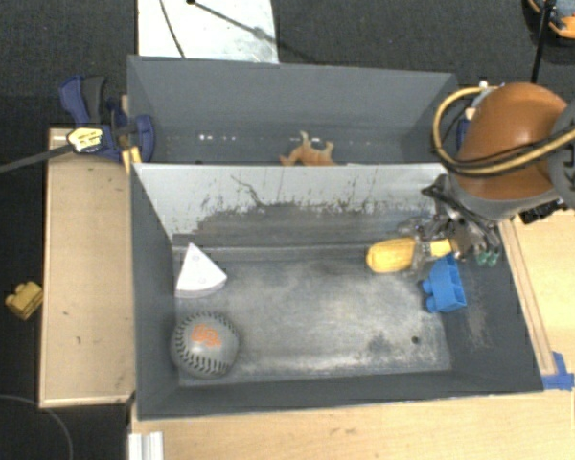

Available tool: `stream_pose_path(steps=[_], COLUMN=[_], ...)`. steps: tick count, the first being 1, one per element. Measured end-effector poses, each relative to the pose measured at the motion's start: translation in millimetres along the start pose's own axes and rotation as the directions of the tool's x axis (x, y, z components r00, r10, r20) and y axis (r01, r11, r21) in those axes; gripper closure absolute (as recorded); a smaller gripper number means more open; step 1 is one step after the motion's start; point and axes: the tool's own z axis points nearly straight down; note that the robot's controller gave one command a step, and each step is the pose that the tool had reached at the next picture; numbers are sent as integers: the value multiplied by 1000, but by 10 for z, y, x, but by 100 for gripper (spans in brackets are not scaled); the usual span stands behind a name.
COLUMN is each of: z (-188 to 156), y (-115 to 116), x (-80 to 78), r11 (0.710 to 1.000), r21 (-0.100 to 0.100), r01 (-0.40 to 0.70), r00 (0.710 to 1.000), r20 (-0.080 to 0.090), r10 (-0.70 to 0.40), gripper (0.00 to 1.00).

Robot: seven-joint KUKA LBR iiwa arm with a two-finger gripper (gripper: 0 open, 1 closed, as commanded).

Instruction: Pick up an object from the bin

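Gripper (443,244), its opening not to be told, is set at the thin end of a yellow banana-shaped thing (391,256) lying to its left in the view; a firm hold should be secured before lifting, the blue block (445,288) just beside it left undisturbed.

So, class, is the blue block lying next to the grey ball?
No, the blue block lies at the right by the yellow thing, while the grey ball sits at the lower left.
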Motion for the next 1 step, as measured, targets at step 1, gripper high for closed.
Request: stream_pose_path(steps=[1], z=[-92], y=[-1], x=[-5], r11=[1000], r21=[0], r01=[-1], r00=[1000], r20=[1], r10=[1], gripper=[100])
